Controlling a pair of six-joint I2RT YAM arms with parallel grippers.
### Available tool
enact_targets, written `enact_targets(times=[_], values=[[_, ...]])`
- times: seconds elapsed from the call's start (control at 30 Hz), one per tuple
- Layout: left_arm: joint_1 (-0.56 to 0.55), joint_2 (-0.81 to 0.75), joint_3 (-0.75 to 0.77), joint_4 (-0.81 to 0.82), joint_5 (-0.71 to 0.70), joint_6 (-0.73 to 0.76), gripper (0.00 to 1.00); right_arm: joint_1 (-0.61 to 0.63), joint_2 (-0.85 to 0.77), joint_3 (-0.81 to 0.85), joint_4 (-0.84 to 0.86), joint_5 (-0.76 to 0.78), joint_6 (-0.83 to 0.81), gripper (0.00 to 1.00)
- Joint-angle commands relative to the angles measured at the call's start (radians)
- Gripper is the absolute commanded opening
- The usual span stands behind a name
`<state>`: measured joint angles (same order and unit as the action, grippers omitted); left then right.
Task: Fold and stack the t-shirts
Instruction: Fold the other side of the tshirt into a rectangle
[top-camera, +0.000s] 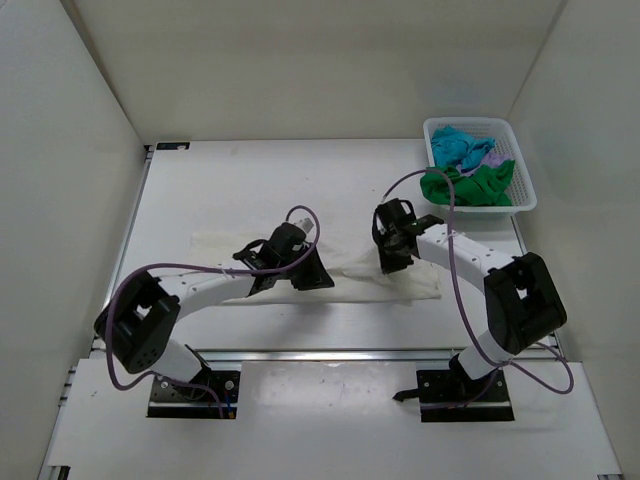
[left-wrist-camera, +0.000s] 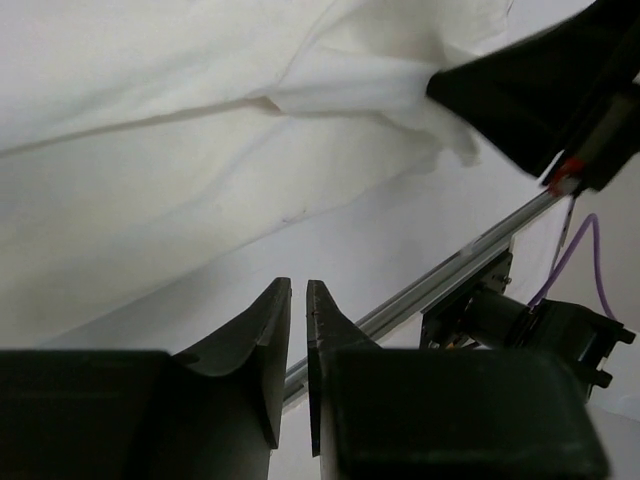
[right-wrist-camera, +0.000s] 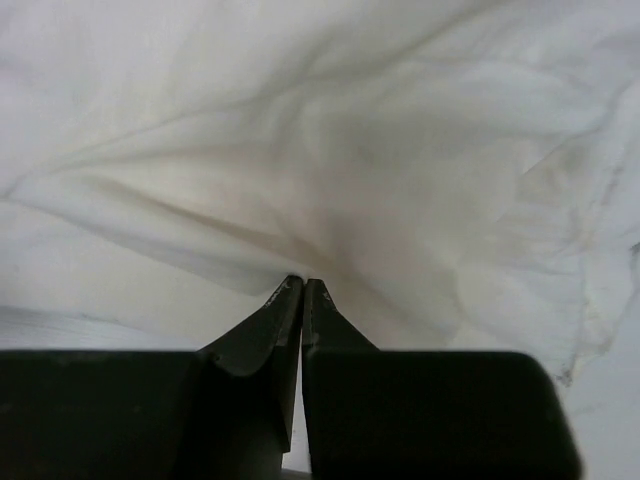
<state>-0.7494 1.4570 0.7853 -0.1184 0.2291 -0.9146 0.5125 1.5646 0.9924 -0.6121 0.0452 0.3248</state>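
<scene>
The right gripper (right-wrist-camera: 303, 285) is clenched on a fold of the cream-white t-shirt (right-wrist-camera: 330, 150) spread ahead of it. The left gripper (left-wrist-camera: 298, 290) is seen barely ajar and empty, with the shirt just beyond.

The large t-shirt (top-camera: 365, 278) lies spread across the middle of the table (top-camera: 250, 180). Behind it, at the far right corner, the lattice basket (top-camera: 527, 185) holds the other t-shirts (top-camera: 470, 170), bunched together.

White table (top-camera: 250, 180) bears a cream t-shirt (top-camera: 400, 282) and a lattice basket (top-camera: 522, 170).
</scene>
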Motion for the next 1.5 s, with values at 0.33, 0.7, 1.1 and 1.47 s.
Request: enact_targets(times=[0.33, 0.7, 1.1, 1.47], values=[[-0.053, 0.206, 0.185, 0.092, -0.053, -0.041, 0.3, -0.229, 0.118, 0.181, 0.071, -0.14, -0.024, 0.21], [-0.128, 0.303, 0.29, -0.026, -0.189, -0.098, 0.11, -0.239, 0.121, 0.278, 0.035, -0.176, -0.016, 0.21], [-0.108, 0.368, 0.321, 0.023, -0.208, -0.136, 0.17, -0.103, -0.063, 0.135, -0.017, -0.189, -0.046, 0.27], [-0.076, 0.462, 0.466, -0.027, -0.205, -0.072, 0.16, -0.063, -0.095, -0.04, 0.086, -0.239, -0.056, 0.46]])
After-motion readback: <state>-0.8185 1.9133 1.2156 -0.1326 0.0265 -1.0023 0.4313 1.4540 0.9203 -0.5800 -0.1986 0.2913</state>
